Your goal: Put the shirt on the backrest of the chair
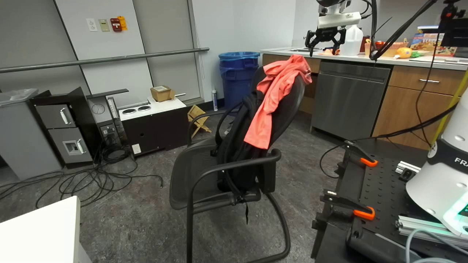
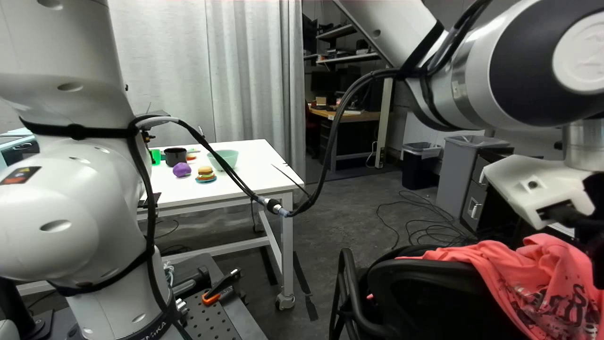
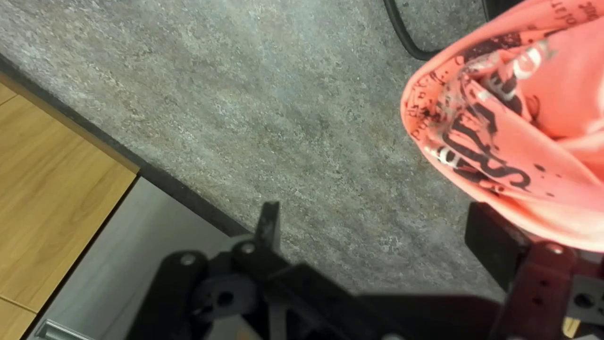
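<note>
Find the printed coral shirt (image 1: 276, 95) draped over the top of the backrest (image 1: 291, 100) of the black office chair (image 1: 195, 171); above that backrest, find the Robotiq gripper (image 1: 323, 52) with jaws spread wide.

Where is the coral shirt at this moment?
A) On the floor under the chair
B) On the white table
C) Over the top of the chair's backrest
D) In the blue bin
C: in both exterior views the shirt hangs across the top of the backrest.
</note>
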`<action>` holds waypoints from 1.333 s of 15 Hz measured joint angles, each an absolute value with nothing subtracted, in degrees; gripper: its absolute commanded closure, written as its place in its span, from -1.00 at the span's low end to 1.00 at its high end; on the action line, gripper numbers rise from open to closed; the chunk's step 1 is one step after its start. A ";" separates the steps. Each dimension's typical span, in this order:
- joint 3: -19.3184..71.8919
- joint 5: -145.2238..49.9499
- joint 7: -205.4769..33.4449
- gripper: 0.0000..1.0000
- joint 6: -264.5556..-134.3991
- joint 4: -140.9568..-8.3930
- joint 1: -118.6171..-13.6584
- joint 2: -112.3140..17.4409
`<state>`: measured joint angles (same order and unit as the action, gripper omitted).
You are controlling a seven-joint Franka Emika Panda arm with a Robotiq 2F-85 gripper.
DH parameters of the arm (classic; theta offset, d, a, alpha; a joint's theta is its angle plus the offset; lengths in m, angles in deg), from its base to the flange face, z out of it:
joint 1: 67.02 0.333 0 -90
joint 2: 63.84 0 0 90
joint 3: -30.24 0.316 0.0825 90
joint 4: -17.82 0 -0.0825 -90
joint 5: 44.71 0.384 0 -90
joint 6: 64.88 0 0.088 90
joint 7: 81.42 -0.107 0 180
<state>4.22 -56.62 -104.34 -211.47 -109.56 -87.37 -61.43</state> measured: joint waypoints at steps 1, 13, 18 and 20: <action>4.29 -56.58 -104.34 -1.00 -211.51 -109.66 -87.38 -62.53; 6.16 -55.25 -104.34 -1.00 -213.14 -112.34 -87.59 -71.69; 6.71 -54.95 -104.33 -1.00 -213.40 -113.17 -87.81 -72.42; 6.89 -54.95 -104.33 -1.00 -213.40 -113.17 -87.91 -72.18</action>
